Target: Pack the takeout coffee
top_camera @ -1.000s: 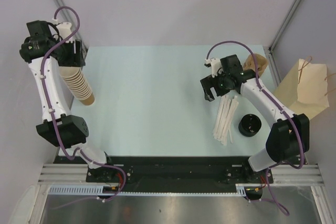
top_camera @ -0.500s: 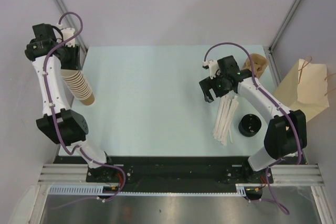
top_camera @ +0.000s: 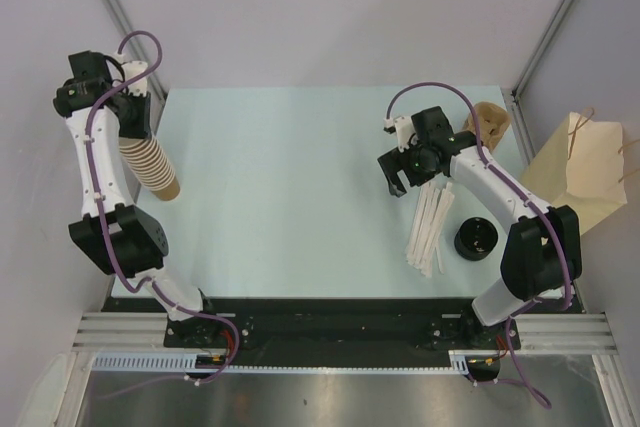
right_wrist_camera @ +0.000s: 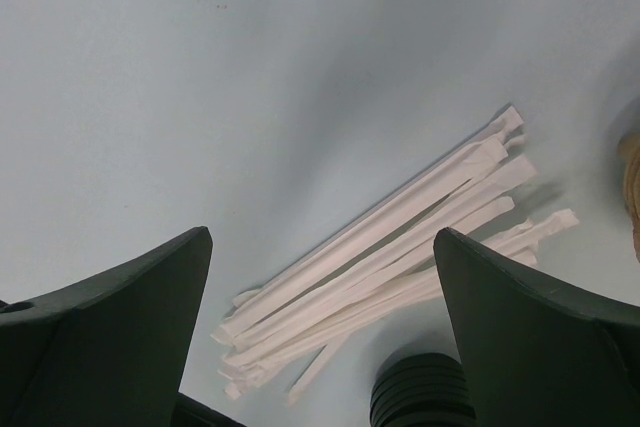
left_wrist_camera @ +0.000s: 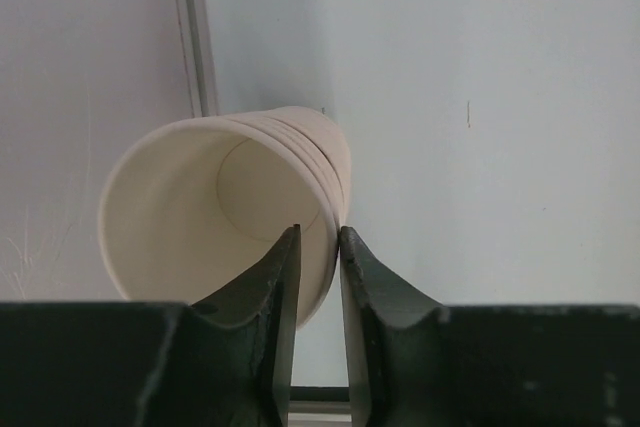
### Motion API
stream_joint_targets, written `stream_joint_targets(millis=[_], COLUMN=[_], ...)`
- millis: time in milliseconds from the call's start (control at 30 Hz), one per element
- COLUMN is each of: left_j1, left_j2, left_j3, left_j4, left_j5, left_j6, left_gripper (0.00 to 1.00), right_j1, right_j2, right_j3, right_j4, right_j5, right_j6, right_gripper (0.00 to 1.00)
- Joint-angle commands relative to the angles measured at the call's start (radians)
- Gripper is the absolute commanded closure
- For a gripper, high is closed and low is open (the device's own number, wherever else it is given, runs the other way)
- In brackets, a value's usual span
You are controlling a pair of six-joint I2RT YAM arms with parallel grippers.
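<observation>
Matt tan paper on the stack of cups [top_camera: 155, 162], with a smooth, pale lining inside the top cup [left_wrist_camera: 190, 217]. Looks like dull brown pulp board on the carrier tray [top_camera: 490, 122]; creased kraft paper for the bag [top_camera: 585, 182]. White paper sleeves on the sticks [right_wrist_camera: 400, 267]. Ribbed black plastic lids [top_camera: 476, 238]. Smooth matt pale-blue table [top_camera: 290, 197]. Matt black plastic on left gripper [left_wrist_camera: 320, 242] and right gripper [right_wrist_camera: 322, 237]. Brushed metal sheet [top_camera: 330, 402] at the near edge.

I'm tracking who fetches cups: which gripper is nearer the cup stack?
Left. The left gripper straddles the top rim of the cup stack; the right gripper hangs far off, above the straws.
</observation>
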State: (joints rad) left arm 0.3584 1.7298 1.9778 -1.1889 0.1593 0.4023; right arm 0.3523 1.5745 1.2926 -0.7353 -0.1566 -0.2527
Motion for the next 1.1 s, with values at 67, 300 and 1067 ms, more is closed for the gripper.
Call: stream_joint_targets(millis=[67, 300, 1067], left_j1=[0.008, 0.007, 0.005], left_j2=[-0.044, -0.070, -0.090], left_j3=[-0.008, -0.005, 0.045], left_j4=[0.029, 0.026, 0.008], left_j5=[0.005, -0.001, -0.021], left_j6=[0.018, 0.020, 0.056], left_gripper=[0.82, 0.75, 1.00], right_j1=[0.005, 0.007, 0.007], right_j2=[-0.005, -0.008, -0.008], right_j3=[0.045, 0.045, 0.045], right_j4=[-0.010, -0.018, -0.018], right_j5=[0.008, -0.008, -0.008], right_j6=[-0.017, -0.017, -0.016], right_gripper=[0.00, 0.00, 0.00])
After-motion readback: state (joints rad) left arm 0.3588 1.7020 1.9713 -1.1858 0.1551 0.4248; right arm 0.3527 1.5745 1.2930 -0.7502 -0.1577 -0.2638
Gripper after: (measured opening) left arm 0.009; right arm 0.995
